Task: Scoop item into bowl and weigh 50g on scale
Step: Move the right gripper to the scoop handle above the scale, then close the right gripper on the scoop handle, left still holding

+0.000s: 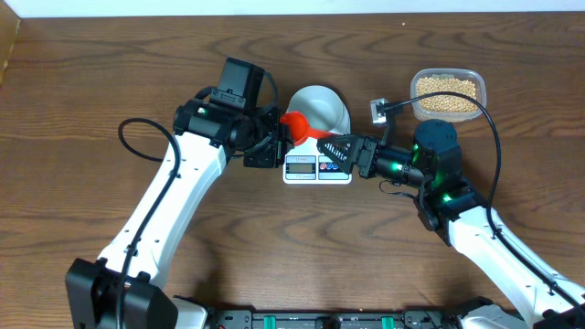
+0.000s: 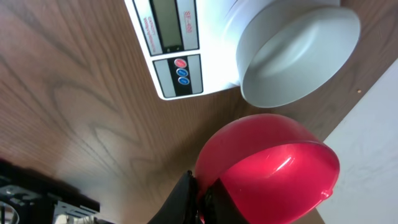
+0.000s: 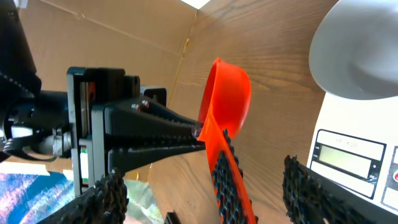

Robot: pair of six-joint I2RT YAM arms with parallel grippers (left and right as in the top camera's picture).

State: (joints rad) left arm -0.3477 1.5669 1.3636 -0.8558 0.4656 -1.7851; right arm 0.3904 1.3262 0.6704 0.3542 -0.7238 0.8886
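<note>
My left pincer [image 1: 277, 135] pinches the neck of the scoop [image 1: 294, 122], its handle running rightward between the spread jaws of my right pincer [image 1: 335, 146], beside the bowl [image 1: 322, 105] on the scale [image 1: 317, 168]; the beans [image 1: 446, 91] lie in the tub [image 1: 480, 84], nearer my right arm.

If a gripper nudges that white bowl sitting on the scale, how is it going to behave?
The bowl looks empty, so it is probably light and easy to shove. It rests loose on the scale, whose top looks smooth, so a nudge would likely slide it rather than tip it. It looks stiff, but plastic or ceramic I cannot tell.
</note>
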